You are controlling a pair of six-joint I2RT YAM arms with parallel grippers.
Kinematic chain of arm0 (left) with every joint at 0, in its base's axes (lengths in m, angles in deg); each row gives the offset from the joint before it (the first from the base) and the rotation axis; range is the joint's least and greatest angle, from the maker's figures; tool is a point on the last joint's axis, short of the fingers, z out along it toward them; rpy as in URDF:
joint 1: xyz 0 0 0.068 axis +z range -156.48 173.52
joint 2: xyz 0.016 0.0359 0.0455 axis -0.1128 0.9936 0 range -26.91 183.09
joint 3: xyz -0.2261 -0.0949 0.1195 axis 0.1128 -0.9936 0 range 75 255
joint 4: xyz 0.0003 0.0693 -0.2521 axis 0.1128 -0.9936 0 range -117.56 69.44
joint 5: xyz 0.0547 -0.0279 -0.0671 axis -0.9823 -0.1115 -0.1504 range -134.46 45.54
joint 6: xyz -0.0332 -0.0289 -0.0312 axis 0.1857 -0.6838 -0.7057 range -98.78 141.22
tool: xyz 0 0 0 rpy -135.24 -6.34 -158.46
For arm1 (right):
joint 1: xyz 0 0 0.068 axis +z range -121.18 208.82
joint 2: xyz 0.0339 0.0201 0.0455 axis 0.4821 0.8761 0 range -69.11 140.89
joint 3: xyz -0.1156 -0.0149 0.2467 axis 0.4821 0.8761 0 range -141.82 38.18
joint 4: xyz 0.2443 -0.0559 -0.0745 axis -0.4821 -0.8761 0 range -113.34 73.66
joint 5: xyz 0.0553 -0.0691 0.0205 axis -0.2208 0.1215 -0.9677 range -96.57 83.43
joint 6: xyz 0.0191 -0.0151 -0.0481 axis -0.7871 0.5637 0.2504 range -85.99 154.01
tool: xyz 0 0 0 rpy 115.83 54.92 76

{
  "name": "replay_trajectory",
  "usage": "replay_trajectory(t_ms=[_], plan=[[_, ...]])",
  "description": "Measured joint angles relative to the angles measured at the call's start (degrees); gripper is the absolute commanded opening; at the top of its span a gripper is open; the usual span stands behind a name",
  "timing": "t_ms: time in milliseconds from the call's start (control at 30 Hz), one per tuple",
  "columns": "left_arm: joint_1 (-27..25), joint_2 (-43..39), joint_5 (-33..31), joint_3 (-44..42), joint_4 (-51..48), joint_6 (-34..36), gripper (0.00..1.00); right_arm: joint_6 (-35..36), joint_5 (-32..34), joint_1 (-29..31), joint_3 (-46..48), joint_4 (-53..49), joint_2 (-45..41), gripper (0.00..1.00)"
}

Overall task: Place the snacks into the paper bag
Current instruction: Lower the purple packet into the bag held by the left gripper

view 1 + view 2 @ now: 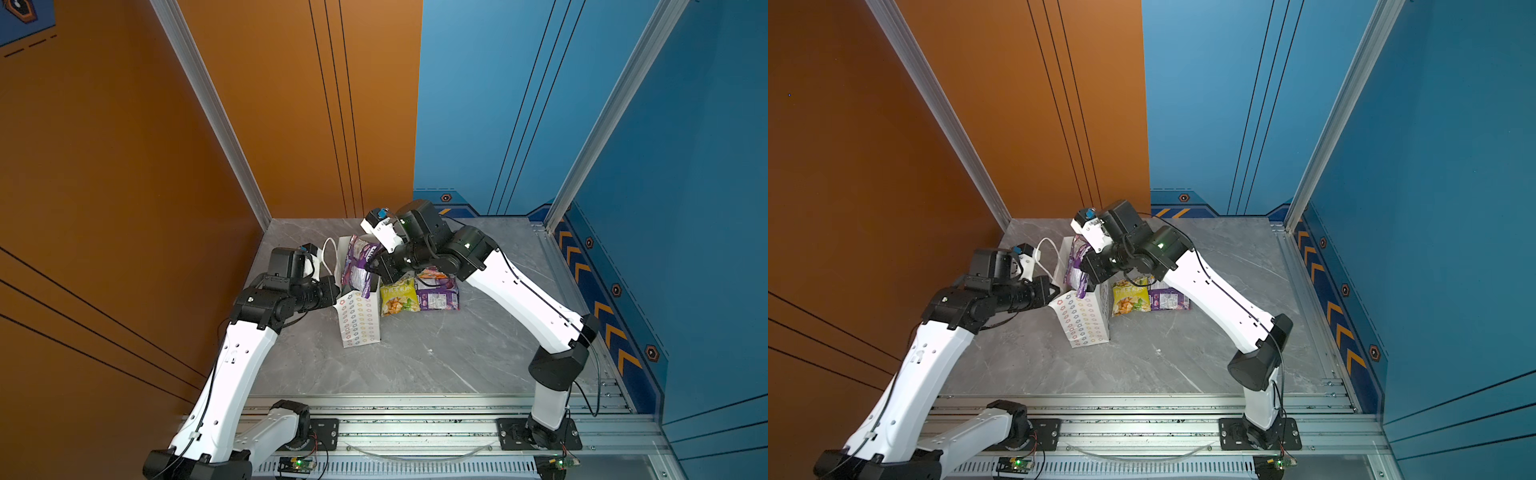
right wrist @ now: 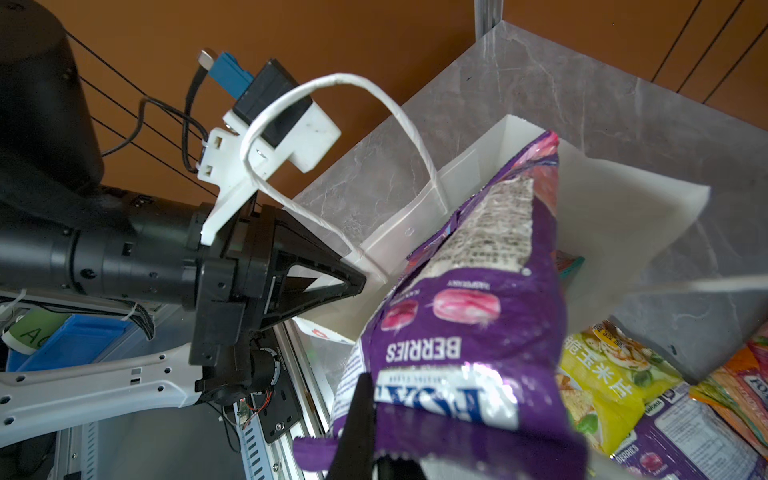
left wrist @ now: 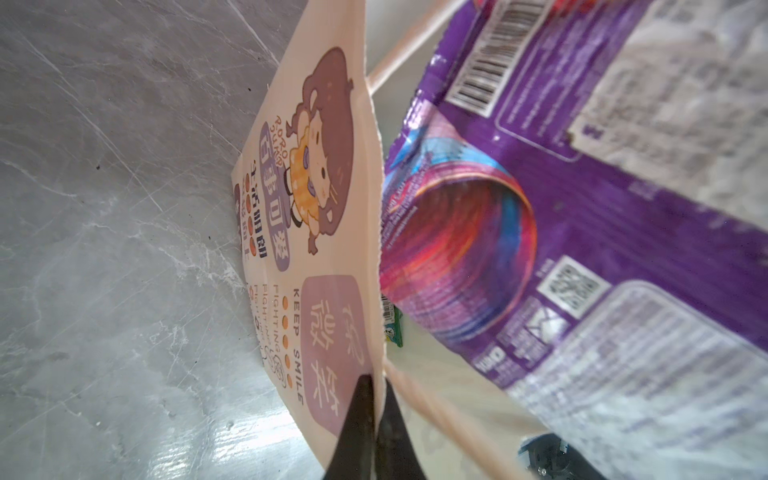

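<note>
1. While the paper bag (image 1: 359, 320) stands upright on the grey marble table (image 1: 436, 353), its mouth gapes and a purple packet (image 1: 357, 266) hangs half inside it, slanted, its upper end above the rim.
2. Right gripper (image 2: 365, 453): jaws pressed together on the crimped end of the purple packet, seen in the right wrist view; the packet reads BERRIES and its far end dips into the bag's mouth.
3. Left gripper (image 3: 370, 419): jaws pinched on the bag's rim, one finger outside the printed front, one inside. In the right wrist view (image 2: 353, 282) the same tips meet at the rim, near the foot of a white cord handle (image 2: 332, 83), which loops up over that arm's camera mount.
4. Bag front, left wrist view: cartoon girl (image 3: 324, 153), words KEEP SMILE. The side panel that shows in both top views carries small coloured rings.
5. Inside the bag, under the purple packet, a green packet edge (image 3: 392, 328) shows; anything deeper is hidden.
6. Just beside the bag, on the side away from the left arm, lie loose snacks on the table: a yellow-green packet (image 1: 399, 296), a second purple packet (image 1: 438, 297) touching it, and an orange packet (image 1: 432, 273) behind them, partly under the right arm.
7. Both arms lean in over the bag from opposite sides.
</note>
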Motion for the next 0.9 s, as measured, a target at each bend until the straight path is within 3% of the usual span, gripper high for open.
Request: replay_trajectory(t_ms=[900], plan=[[-0.4,-0.2,0.0,0.0,-0.2,-0.2,0.07,1.9,-10.3,-2.8,-9.4,-2.9,11.2,0.00]])
